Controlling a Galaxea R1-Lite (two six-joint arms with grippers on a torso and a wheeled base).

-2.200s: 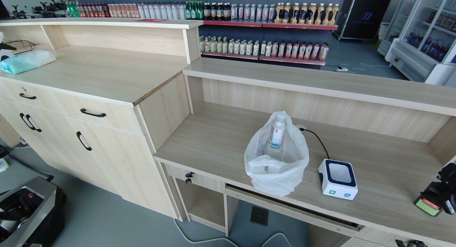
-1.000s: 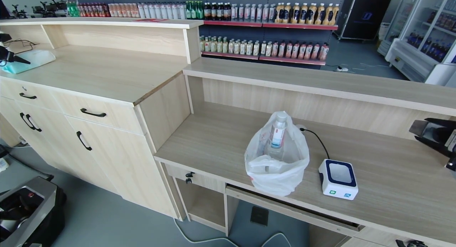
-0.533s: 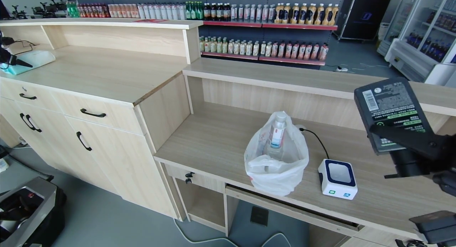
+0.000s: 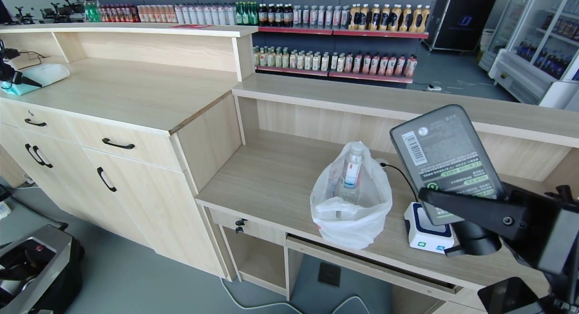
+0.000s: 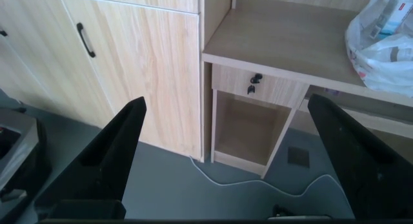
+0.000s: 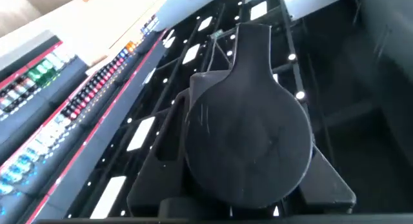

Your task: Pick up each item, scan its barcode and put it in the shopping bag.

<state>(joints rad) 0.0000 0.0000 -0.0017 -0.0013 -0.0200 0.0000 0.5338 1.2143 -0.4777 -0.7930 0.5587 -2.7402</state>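
Dark pack [image 4: 445, 155], just one, is hanging over the single scanner [image 4: 427, 236]
Right gripper [image 4: 452, 206] is clamping it, left gripper [image 5: 227, 102] is gaping wide with nothing in it; one shopping bag [image 4: 350, 216] is holding one bottle [image 4: 352, 171].

Right gripper [image 4: 454, 206] has swung the dark pack [image 4: 445, 162] over the scanner [image 4: 423, 238]

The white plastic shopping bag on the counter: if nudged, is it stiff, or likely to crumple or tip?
Probably floppy: the shopping bag is thin, wrinkled film sagging in folds, so a push would likely crumple it. The upright bottle inside seems to prop it and weigh it down, though a hard nudge might topple that bottle.
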